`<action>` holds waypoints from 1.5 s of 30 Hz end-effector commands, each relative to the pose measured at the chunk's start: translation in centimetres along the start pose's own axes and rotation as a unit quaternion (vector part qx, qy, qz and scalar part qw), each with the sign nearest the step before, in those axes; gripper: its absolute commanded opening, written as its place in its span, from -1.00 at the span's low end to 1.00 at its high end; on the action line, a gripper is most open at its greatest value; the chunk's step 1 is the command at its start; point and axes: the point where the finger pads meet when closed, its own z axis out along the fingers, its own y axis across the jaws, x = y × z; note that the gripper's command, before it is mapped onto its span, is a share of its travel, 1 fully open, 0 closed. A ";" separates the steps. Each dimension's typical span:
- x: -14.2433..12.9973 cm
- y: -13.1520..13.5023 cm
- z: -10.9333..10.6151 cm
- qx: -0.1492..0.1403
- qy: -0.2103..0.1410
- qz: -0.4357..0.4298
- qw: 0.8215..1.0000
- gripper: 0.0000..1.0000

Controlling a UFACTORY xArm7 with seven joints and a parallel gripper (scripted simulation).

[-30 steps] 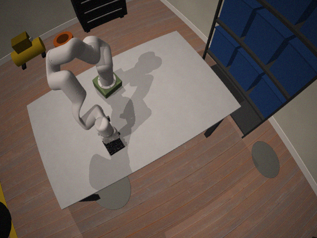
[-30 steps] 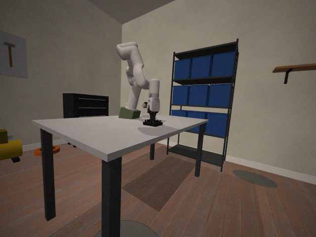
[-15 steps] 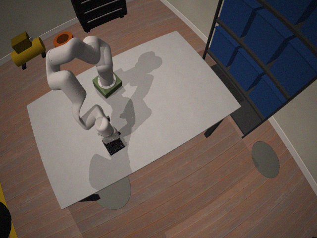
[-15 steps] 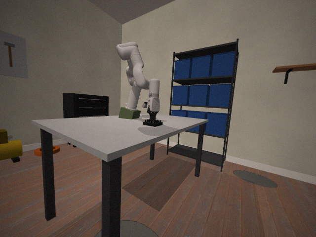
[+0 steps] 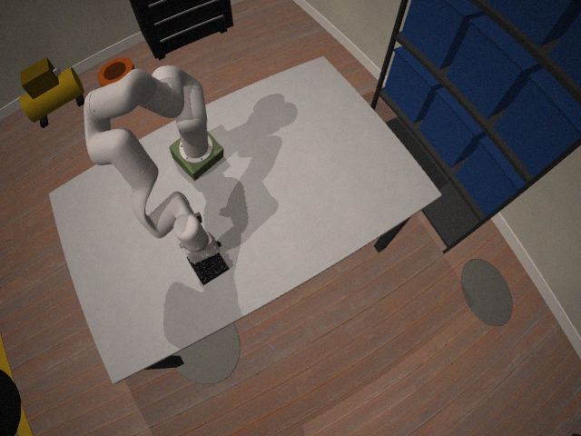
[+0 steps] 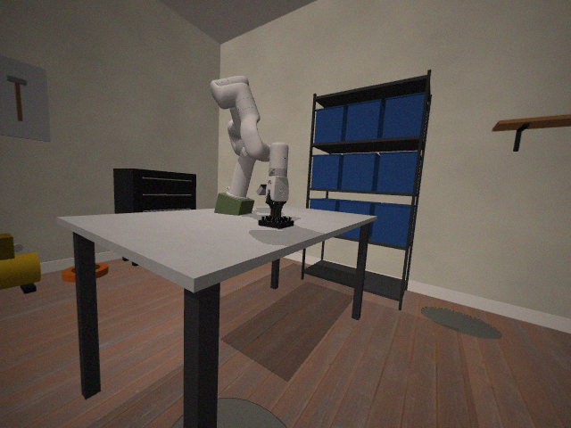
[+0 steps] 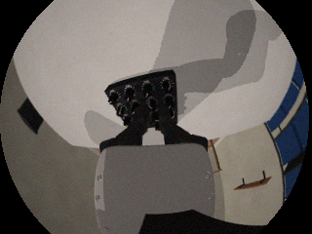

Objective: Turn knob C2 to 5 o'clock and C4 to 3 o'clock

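At the near side in the exterior view, the light grey surface (image 5: 328, 163) (image 6: 161, 234) (image 7: 58, 49) reached out from the lower left on dark legs. The black knob box (image 5: 208, 270) (image 6: 276, 225) (image 7: 137, 90) lay on it right of centre there, and at the lower left of centre in the top view. Directly above the box, pointing downward, was the end effector (image 5: 201, 254) (image 6: 276, 215) (image 7: 151, 104), its fingers slightly parted and released, reaching in among the knobs at the box's lower edge in the wrist view. Which knob sat nearest them, and where the white lines of C2 and C4 pointed, was too small and dark to tell. Behind, the white arm (image 5: 123, 152) (image 6: 249, 128) arched up from a green block (image 5: 194, 174) (image 6: 234, 204). Farther back, a black drawer cabinet (image 5: 182, 23) (image 6: 127, 188) stood at the left, and a dark shelf unit (image 5: 384, 77) (image 6: 368, 144) with blue bins (image 5: 487, 65) (image 6: 362, 171) at the right.
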 end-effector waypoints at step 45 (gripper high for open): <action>-0.8 -5.3 -5.5 0.001 -0.001 -0.097 0.995 -0.61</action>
